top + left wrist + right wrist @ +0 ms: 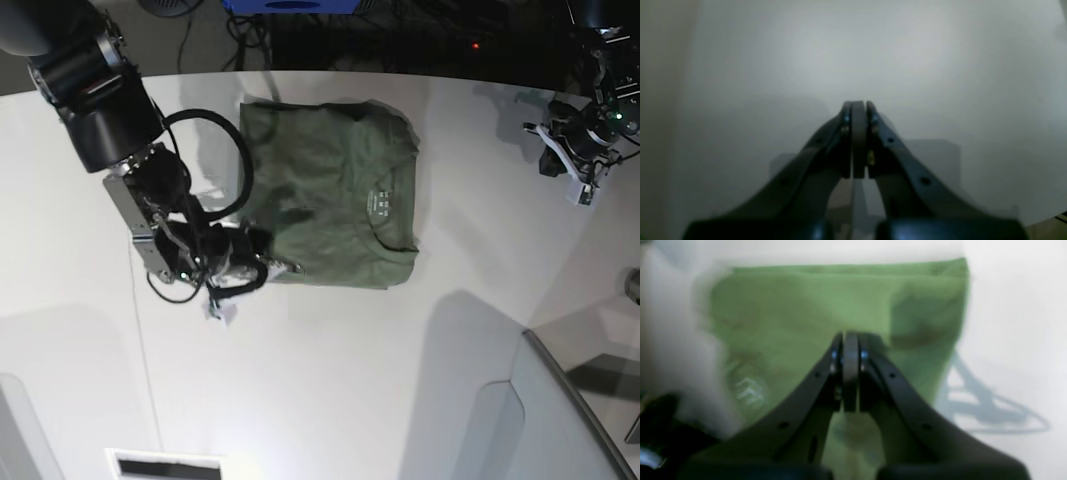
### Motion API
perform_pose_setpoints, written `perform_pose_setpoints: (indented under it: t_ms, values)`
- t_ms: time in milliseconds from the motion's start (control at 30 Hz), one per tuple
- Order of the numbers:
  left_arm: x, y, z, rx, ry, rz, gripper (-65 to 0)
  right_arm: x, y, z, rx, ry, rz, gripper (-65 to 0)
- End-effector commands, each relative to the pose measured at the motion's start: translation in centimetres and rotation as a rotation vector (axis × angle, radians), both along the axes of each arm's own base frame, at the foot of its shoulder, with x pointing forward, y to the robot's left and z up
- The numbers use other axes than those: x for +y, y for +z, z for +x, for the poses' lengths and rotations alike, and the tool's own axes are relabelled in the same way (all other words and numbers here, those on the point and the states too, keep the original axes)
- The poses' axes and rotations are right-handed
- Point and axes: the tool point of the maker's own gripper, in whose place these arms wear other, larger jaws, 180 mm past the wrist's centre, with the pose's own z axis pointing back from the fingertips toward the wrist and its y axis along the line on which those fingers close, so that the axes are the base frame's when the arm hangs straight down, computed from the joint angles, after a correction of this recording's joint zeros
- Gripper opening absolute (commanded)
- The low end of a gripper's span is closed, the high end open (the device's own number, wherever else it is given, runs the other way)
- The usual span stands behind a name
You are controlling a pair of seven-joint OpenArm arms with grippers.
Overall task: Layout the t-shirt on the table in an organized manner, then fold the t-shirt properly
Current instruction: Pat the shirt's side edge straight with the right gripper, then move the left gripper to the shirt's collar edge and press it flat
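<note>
The t-shirt (330,195) lies folded on the far middle of the table (330,400). The right gripper (268,262), closed and empty at its near left corner, could snag and unfold it. The left gripper (858,110) is closed, empty, far right.

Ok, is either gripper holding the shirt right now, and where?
Nothing is held. The left gripper is shut over bare table; the right gripper is shut above the folded t-shirt, no cloth between its pads.

The base view looks straight down on the table (330,370) from high overhead. Each wrist camera peers along its own closed jaws from close (both soft-focused): left at bare tabletop, right at the t-shirt (826,303), shared with base.
</note>
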Motion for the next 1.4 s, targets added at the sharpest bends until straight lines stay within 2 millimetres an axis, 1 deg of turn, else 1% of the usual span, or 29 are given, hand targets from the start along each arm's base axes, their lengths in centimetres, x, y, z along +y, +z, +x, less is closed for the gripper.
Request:
perform_pose_setpoints:
  t_ms: [0, 100, 167, 233, 300, 433, 500, 533, 567, 633, 700, 833, 900, 1000, 1133, 1200, 1267, 1333, 1367]
  values:
    - [0.6, 1.2, 1.0, -0.041, -0.007, 0.013, -65.0, -0.1, 1.3, 2.3, -0.071, -0.006, 0.0, -65.0]
    - [0.7, 1.2, 0.8, -0.039, -0.004, 0.013, -65.0, -1.2, -0.4, 2.6, -0.082, 0.024, -0.035, -65.0]
    - [0.8, 1.2, 0.7, -0.036, -0.004, 0.014, -65.0, -2.1, -0.8, 3.0, -0.1, 0.036, -0.081, -65.0]
    - [0.9, 1.2, 0.7, -0.036, -0.004, 0.016, -65.0, -2.4, -0.3, 3.5, -0.136, 0.058, -0.121, -65.0]
    - [0.9, 1.2, 0.7, -0.036, -0.004, 0.016, -65.0, -1.4, 1.0, 3.6, -0.178, 0.081, -0.107, -65.0]
    - [0.7, 1.3, 0.9, -0.041, -0.004, 0.013, -65.0, 1.2, 4.2, 2.3, -0.216, 0.115, -0.036, -65.0]
    - [0.7, 1.3, 0.9, -0.041, -0.004, 0.013, -65.0, 1.6, 5.1, 0.9, -0.188, 0.093, -0.017, -65.0]
    - [0.8, 1.3, 0.9, -0.041, -0.004, 0.014, -65.0, 1.4, 5.4, 0.1, -0.172, 0.077, -0.014, -65.0]
    - [0.8, 1.2, 0.8, -0.038, -0.004, 0.014, -65.0, 1.3, 5.6, -1.0, -0.148, 0.061, -0.006, -65.0]
    - [0.9, 1.3, 0.8, -0.038, -0.004, 0.016, -65.0, 1.8, 6.1, -2.9, -0.119, 0.046, 0.028, -65.0]
    - [0.8, 1.2, 0.7, -0.036, -0.005, 0.015, -65.0, 2.4, 5.9, -5.2, -0.078, 0.036, 0.075, -65.0]
    - [0.7, 1.2, 0.8, -0.038, -0.005, 0.012, -65.0, 0.9, 3.9, -8.9, 0.028, -0.042, 0.132, -65.0]
    - [0.5, 1.1, 0.9, -0.037, -0.01, 0.011, -65.0, 0.2, 3.2, -10.1, 0.053, -0.062, 0.126, -65.0]
    - [0.5, 1.2, 1.0, -0.038, -0.012, 0.012, -65.0, 0.0, 2.4, -11.6, 0.085, -0.065, 0.121, -65.0]
    - [0.5, 1.4, 1.2, -0.045, -0.019, 0.015, -65.0, -1.2, 1.4, -11.8, 0.113, -0.103, 0.106, -65.0]
    - [0.3, 1.4, 1.2, -0.046, -0.02, 0.012, -65.0, -2.8, 0.5, -11.8, 0.131, -0.126, 0.075, -65.0]
    - [-0.8, 0.9, 1.3, -0.033, -0.053, 0.004, -65.0, -3.5, 0.1, -11.7, 0.133, -0.136, 0.06, -65.0]
    - [-2.5, 0.3, 1.4, -0.013, -0.11, -0.005, -65.0, -4.2, 0.0, -11.4, 0.115, -0.146, 0.041, -65.0]
    - [-3.3, 0.3, 1.6, -0.015, -0.132, -0.009, -65.0, -4.4, 0.0, -11.5, 0.114, -0.148, 0.038, -65.0]
